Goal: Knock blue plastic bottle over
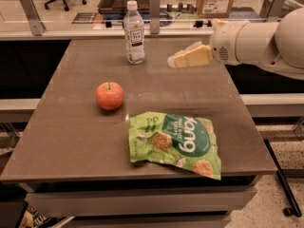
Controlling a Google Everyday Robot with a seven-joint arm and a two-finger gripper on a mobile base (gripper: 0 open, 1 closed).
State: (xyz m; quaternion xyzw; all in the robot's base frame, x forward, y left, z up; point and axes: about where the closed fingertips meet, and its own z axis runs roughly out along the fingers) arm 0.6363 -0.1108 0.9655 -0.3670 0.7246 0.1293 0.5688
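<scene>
The blue plastic bottle (134, 32) stands upright near the far edge of the brown table (71, 127). It is clear with a white cap and a white-and-dark label. My gripper (175, 61) reaches in from the right on a white arm (256, 42). Its yellowish fingers point left toward the bottle, a short gap to its right and at about its lower half. It holds nothing.
A red apple (109, 95) sits left of centre. A green chip bag (175, 142) lies flat near the front right. Behind the table are a counter with a cardboard box (216, 0) and metal posts (154, 11).
</scene>
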